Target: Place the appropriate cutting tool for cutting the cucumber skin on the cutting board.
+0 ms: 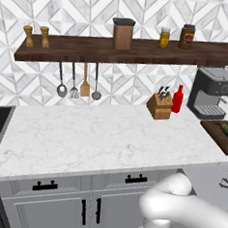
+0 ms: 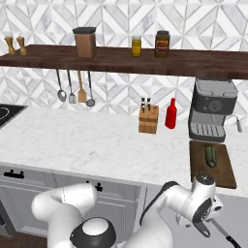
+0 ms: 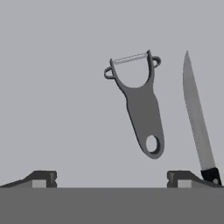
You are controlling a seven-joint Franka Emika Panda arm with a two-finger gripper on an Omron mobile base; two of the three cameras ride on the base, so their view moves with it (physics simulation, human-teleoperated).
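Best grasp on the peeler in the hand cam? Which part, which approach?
Probably the peeler's flat handle, at its straight middle between the Y-shaped head and the hang hole. It lies flat on the grey surface, so come straight down from above, fingers across the handle's narrow width. The gripper looks open. Keep clear of the knife lying beside it.
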